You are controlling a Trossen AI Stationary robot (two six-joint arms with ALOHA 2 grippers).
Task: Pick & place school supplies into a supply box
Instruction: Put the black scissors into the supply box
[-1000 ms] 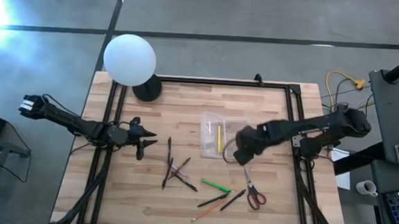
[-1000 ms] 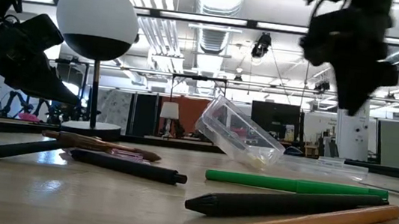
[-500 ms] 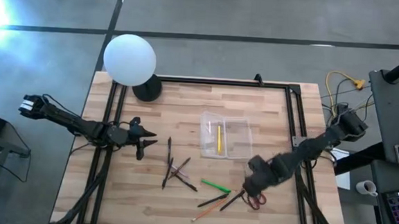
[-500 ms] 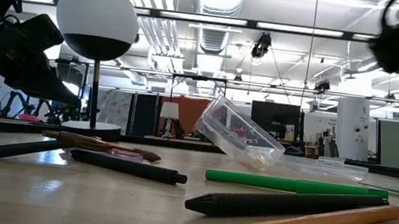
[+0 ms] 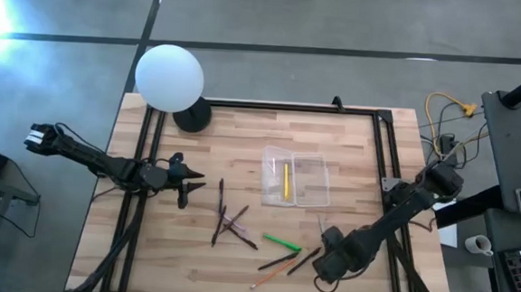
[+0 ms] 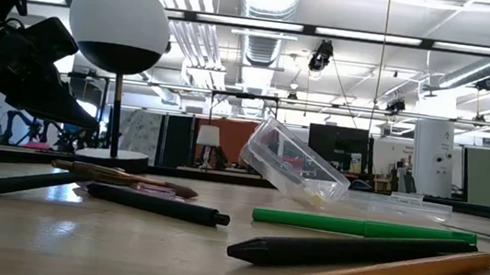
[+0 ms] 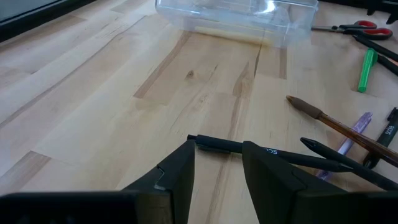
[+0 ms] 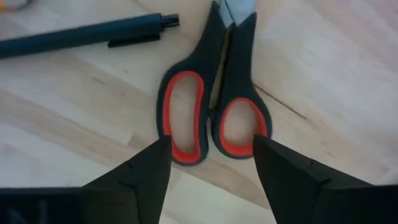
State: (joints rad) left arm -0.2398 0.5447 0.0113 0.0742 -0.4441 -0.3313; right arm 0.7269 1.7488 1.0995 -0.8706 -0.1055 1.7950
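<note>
The left gripper [image 5: 188,189] is seen at the table's left edge, jaws spread, nothing held; a dark pen [image 7: 217,144] lies just beyond its fingertips; more pens [image 5: 223,214] are crossed mid-table; the green marker [image 5: 282,242] and orange pencil [image 5: 273,274] lie nearer the front; the clear box [image 5: 296,177] holds a yellow stick [image 5: 286,180]; the right gripper [image 8: 211,152] is poised over the scissors [image 8: 214,96], jaws spread beside the handles.

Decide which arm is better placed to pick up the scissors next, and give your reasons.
The right arm. Its open tool hangs directly over the scissors, the handles lying between its fingers. The left tool waits at the table's left edge, near the dark pens.
</note>
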